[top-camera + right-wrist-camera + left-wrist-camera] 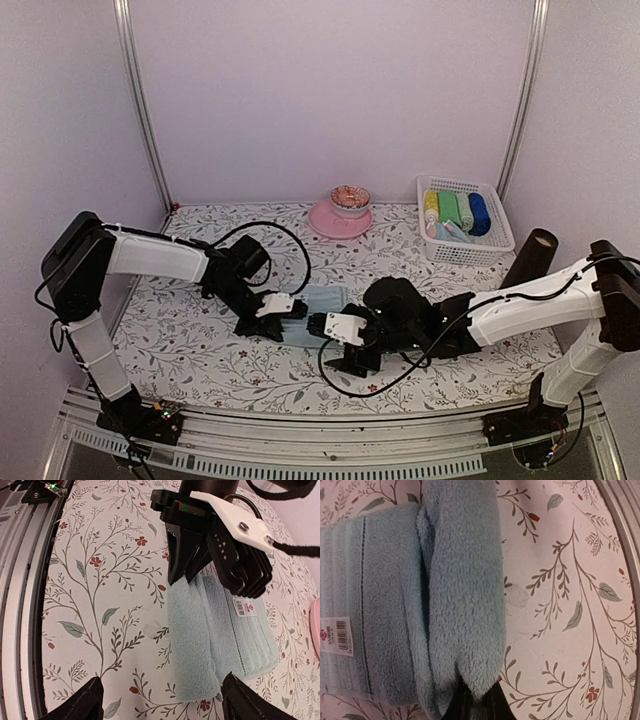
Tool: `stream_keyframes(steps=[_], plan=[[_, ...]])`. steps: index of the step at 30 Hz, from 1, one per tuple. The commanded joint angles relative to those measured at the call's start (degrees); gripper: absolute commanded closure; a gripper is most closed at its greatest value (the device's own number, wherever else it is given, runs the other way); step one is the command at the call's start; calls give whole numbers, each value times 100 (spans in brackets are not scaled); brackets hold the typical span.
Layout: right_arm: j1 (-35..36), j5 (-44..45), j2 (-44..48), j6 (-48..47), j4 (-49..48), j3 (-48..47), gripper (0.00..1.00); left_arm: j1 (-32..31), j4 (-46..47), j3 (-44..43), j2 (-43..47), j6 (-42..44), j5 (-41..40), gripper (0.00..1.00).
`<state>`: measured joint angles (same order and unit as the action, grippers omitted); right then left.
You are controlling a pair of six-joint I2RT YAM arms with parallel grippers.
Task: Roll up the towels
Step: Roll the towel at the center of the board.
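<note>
My left pincer [185, 577] is clamped on the thick folded-over edge of the pale blue towel [200, 635], at its left end. My right pincer [162, 700] has its jaws wide apart, holding nothing, just off the towel's other end. The towel lies mid-desk [200, 350] between both pincers, fold along the near side, label up. Rolled towels [458, 210] sit in the white basket [470, 255], far right.

My left gripper [476, 707] pinching the folded-over edge of the pale blue towel [385, 605], barcode label [337, 636] showing, floral desk [560, 605] lying underneath
</note>
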<state>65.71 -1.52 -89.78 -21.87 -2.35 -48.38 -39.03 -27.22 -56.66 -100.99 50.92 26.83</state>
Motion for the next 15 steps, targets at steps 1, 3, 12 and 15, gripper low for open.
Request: stream_keyframes(steps=[1, 3, 12, 15], plan=[[259, 1259, -612, -782, -590, -360, 18, 108, -1415, -502, -482, 43, 568, 100], [373, 1680, -1051, -985, -514, -682, 18, 117, -1614, -663, -638, 87, 590, 100], [503, 2810, -2329, -1493, -336, -1512, 22, 222, -2223, -1250, -1267, 275, 745, 100], [528, 2837, -2403, -1547, -323, -1519, 32, 229, -2272, -1306, -1362, 302, 754, 100]])
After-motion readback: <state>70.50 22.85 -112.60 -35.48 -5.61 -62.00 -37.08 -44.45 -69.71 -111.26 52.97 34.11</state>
